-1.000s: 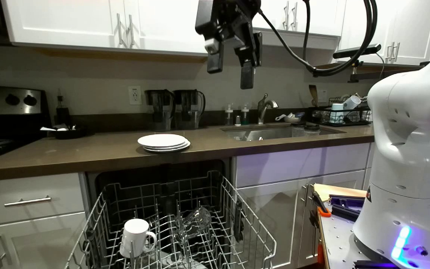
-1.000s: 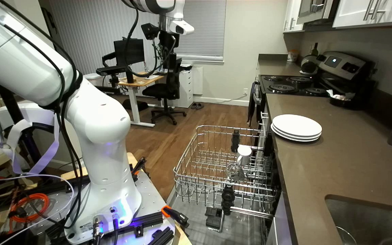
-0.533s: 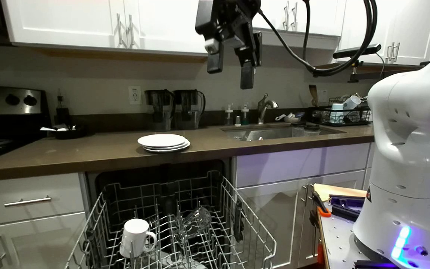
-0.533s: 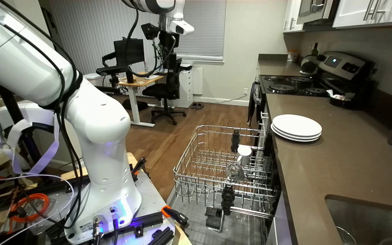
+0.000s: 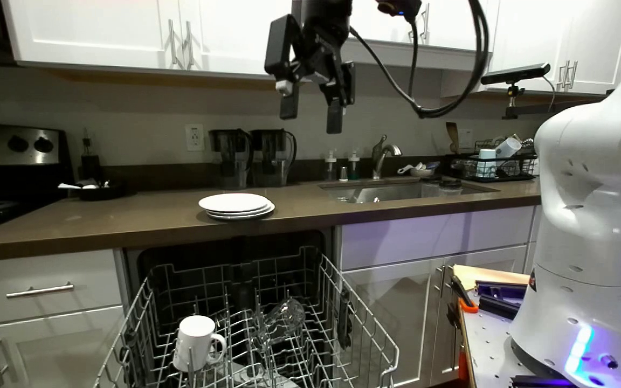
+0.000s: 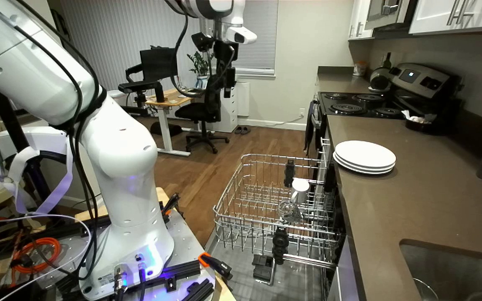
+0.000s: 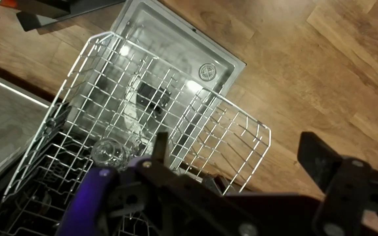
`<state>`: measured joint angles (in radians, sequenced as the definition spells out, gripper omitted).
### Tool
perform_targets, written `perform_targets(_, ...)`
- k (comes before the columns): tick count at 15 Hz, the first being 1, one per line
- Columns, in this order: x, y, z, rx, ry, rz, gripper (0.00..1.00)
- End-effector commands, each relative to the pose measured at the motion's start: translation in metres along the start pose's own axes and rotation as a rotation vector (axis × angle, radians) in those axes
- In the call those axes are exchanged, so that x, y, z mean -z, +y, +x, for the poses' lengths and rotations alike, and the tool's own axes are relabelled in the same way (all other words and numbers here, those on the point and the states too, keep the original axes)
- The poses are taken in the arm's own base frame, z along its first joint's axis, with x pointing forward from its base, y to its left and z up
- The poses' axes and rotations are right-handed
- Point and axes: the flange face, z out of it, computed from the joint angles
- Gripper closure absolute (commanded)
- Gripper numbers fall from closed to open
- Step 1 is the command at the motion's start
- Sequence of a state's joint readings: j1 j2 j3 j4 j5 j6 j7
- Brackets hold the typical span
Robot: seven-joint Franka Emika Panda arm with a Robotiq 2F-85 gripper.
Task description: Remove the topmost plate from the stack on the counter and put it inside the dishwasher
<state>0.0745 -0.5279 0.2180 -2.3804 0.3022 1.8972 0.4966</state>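
The topmost plate [image 5: 233,202] [image 6: 365,153] is white and round and lies flat on the stack [image 5: 246,214] [image 6: 362,169] of white plates. The stack sits at the front edge of the dark brown counter [image 5: 127,213] [image 6: 425,184], above the dishwasher [image 5: 192,249]. The dishwasher's wire rack [image 6: 266,156] is pulled out and also shows in the wrist view [image 7: 235,106]. My gripper [image 5: 312,111] [image 6: 227,88] is open and empty, in the air well above the plate and rack. In the wrist view its fingers [image 7: 235,147] are wide apart over the rack and floor. The plates are out of the wrist view.
A white mug [image 5: 194,344] [image 6: 299,190] and a clear glass [image 5: 287,318] [image 7: 108,152] stand in the rack. Two dark pitchers [image 5: 273,159] stand behind the plates. A sink [image 5: 397,191] is set into the counter. Upper cabinets [image 5: 100,32] hang above the counter.
My gripper has moved a little towards the stack side, leftward and slightly down in an exterior view. It stays open. The plates, rack and mug have not moved.
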Motion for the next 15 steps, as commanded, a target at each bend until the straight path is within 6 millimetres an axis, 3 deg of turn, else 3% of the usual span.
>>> perform_targets(1,-0.003,0.016,0.077,0.015,0.012,-0.029,0.00)
perform_targets(5,-0.017,0.037,0.166,0.028,0.030,-0.072,0.00)
perform_targets(8,-0.040,0.046,0.226,0.050,0.018,-0.126,0.00)
perform_targets(12,-0.070,0.056,0.283,0.062,0.019,-0.230,0.00)
perform_targets(15,-0.085,0.064,0.315,0.077,0.048,-0.320,0.00)
